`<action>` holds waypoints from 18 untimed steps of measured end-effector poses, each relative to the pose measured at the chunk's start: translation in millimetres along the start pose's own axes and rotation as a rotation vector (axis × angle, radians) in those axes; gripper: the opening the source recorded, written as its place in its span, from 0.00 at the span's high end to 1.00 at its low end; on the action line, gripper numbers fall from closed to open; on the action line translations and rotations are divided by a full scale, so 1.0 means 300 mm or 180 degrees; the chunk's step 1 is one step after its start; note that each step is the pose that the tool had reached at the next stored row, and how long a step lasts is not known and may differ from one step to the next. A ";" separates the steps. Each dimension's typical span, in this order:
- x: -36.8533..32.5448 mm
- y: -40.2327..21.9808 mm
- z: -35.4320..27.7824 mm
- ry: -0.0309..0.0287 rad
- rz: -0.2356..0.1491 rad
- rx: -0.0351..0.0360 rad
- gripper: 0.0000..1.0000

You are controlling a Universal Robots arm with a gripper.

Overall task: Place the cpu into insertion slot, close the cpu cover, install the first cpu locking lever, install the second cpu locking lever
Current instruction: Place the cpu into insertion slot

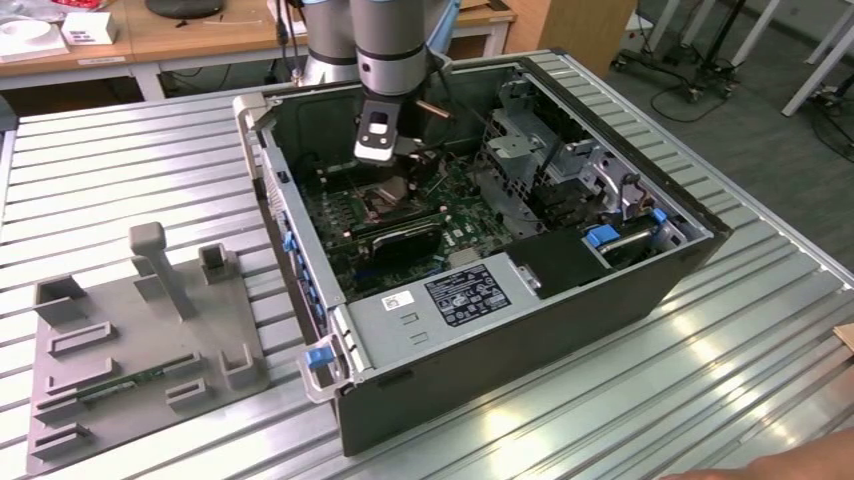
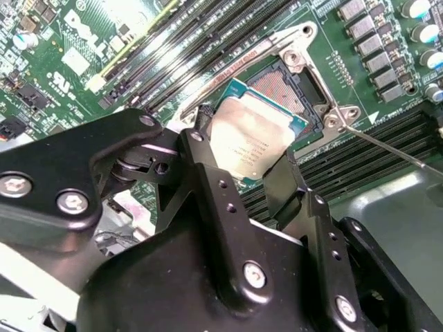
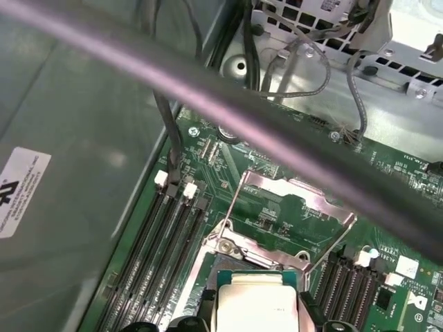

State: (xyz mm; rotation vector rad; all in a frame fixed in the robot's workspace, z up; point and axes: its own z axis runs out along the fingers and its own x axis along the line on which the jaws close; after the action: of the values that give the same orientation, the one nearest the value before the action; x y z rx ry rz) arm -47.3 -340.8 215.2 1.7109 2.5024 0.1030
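The case (image 1: pixel 534 380) is open on top, mid-frame in the exterior view. The gripper (image 1: pixel 396 188), clamping the cpu (image 2: pixel 252 142), has tight room: wall (image 1: pixel 274 190) at the exterior view's left, drive cage (image 1: pixel 527 150) at its right. The raised cover (image 3: pixel 294 207) and thin lever (image 2: pixel 394 149) border the open slot (image 2: pixel 294 86).

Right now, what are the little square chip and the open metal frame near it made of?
The cpu: the top looks like matte silvery-grey metal with a dull sheen, and its rim looks like green circuit board. The cpu cover: probably thin bare steel, since it glints brightly, though the exact metal is unclear.
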 end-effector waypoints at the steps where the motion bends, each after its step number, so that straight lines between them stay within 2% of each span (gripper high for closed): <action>1: 0.001 0.000 0.000 -0.0002 0.0020 0.0001 0.46; 8: 0.006 0.002 0.000 -0.0022 0.0188 0.0009 0.46; 18: 0.006 0.002 0.000 -0.0079 0.0666 0.0034 0.46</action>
State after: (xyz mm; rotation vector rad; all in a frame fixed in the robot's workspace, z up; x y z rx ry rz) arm -47.3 -339.0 215.2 1.9609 2.3038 0.0848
